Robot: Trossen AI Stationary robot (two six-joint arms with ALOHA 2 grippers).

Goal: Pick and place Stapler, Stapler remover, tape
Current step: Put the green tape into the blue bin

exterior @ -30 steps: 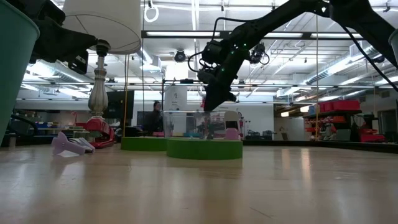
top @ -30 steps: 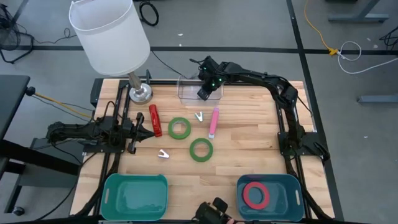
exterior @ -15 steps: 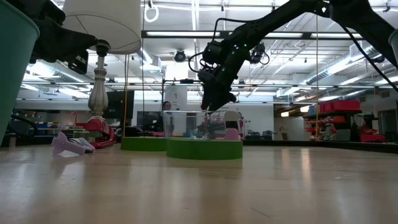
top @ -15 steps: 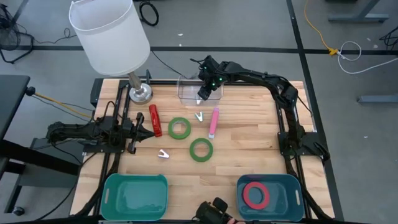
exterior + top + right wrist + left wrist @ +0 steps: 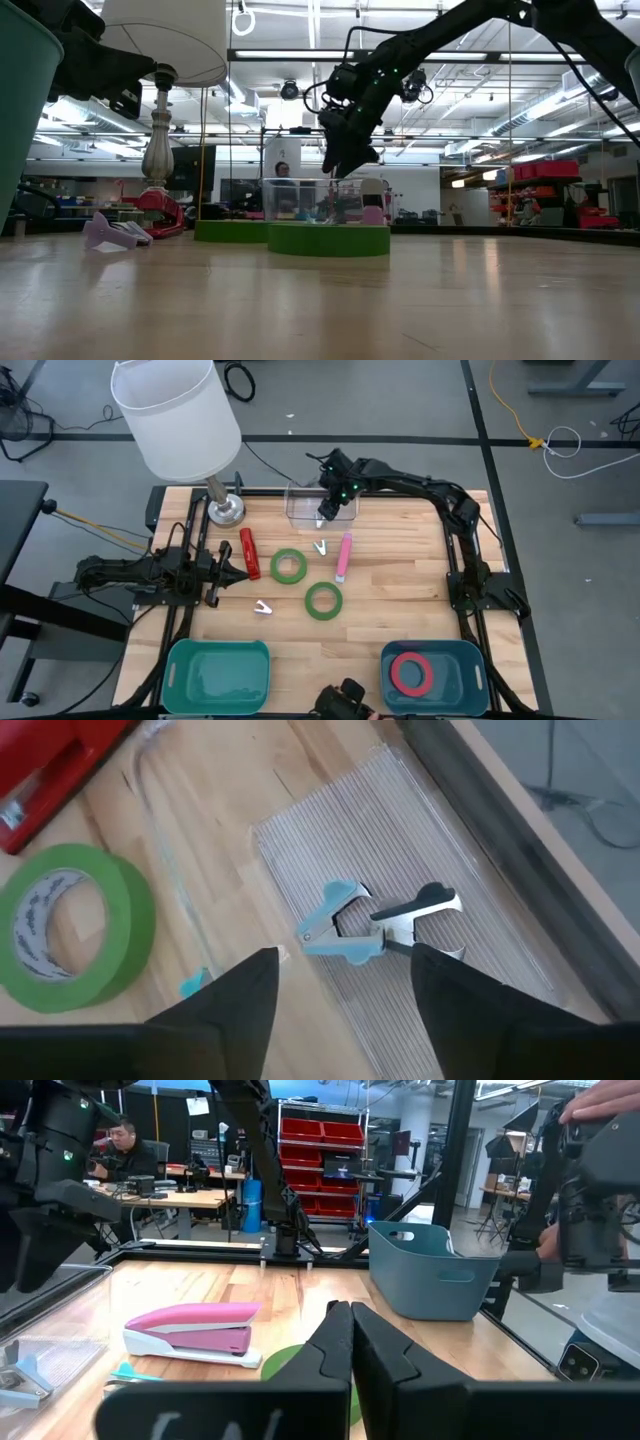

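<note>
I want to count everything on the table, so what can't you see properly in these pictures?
- High view: the clear plastic box contents, covered by the right tool.
- Low view: the two flat green tape rings overlap edge-on; the pink stapler is mostly behind them.
- Left wrist view: the shut left tool hides most of a green ring.
- High view: the small silver staple remover is too tiny for detail.

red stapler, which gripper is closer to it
Left. The left gripper sits shut right beside the red stapler at the table's left side. The right gripper, open, hangs over the clear tray at the far edge, farther away.
</note>
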